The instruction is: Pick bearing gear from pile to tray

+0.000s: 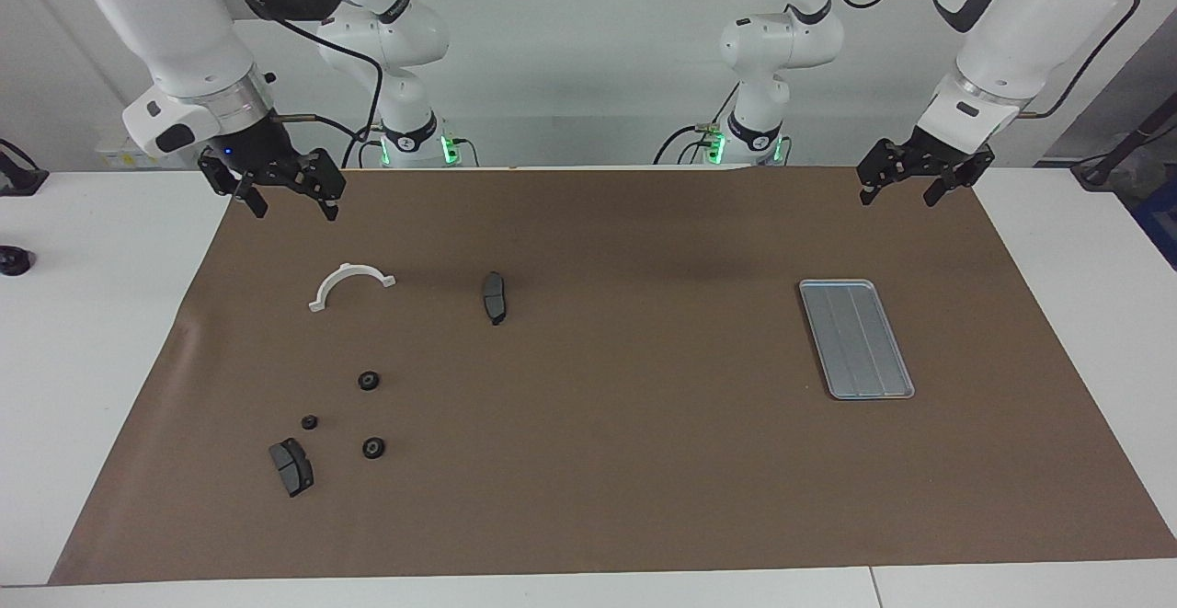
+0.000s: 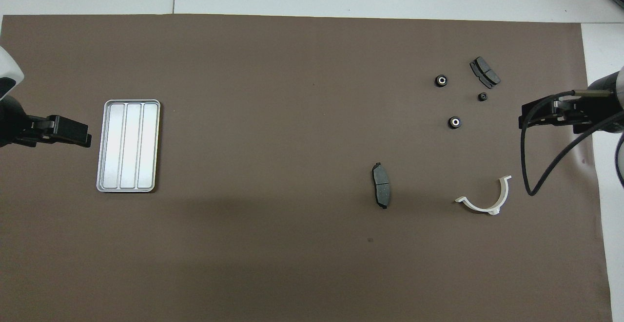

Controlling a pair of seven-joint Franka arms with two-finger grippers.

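Facing view, read from its left edge to its right. The right tool hangs in the air over the mat's edge at the right arm's end of the worktop, its fingers spread apart and holding nothing. Below it in the view lies the white bracket, arch toward the robots, flat on the mat.

Farther from the robots than the bracket lies the loose scatter of parts. A grey pad lies farthest from the robots. Just beside it sits the smallest gear. A second gear sits near the pad, toward the mat's middle, and a third gear sits nearer to the robots than both. All three gears rest on the mat, apart from one another and untouched.

A second pad lies alone toward the mat's middle, about level with the bracket.

The tray lies flat toward the left arm's end of the worktop, well apart from the gears; its grooved floor carries nothing.

The left tool hangs over the mat at the left arm's end, fingers spread apart and holding nothing. Neither tool touches any part.
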